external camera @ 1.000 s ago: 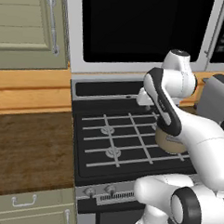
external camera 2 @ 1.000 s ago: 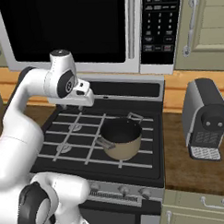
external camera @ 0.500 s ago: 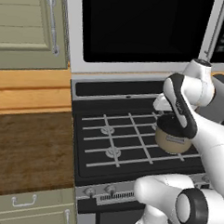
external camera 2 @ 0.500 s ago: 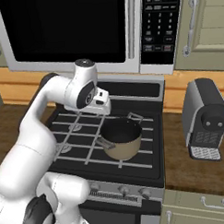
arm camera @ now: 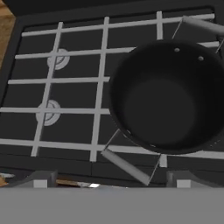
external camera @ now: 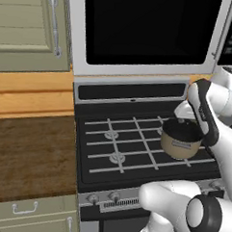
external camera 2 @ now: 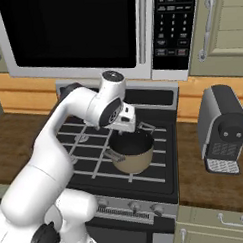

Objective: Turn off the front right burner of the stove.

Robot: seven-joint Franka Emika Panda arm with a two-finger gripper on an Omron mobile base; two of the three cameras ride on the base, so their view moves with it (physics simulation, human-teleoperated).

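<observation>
Gripper hovering over the pot on the stove

The gripper hangs with jaws spread wide, grasping nothing, above the tan pot with 2 wire handles. The pot sits on the stove at its right side, covering the front right burner; 2 left burners lie bare.

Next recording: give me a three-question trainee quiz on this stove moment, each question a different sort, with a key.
1. True or false: a lid covers the pot on the stove.
2. What stands on the counter right of the stove? A) toaster B) coffee machine C) kettle
3. Fill in: the gripper hangs over the stove with its fingers ____.

Key:
1. False; the hand view looks straight into the pot's dark inside.
2. B, the coffee machine.
3. Open; it holds nothing.
</observation>
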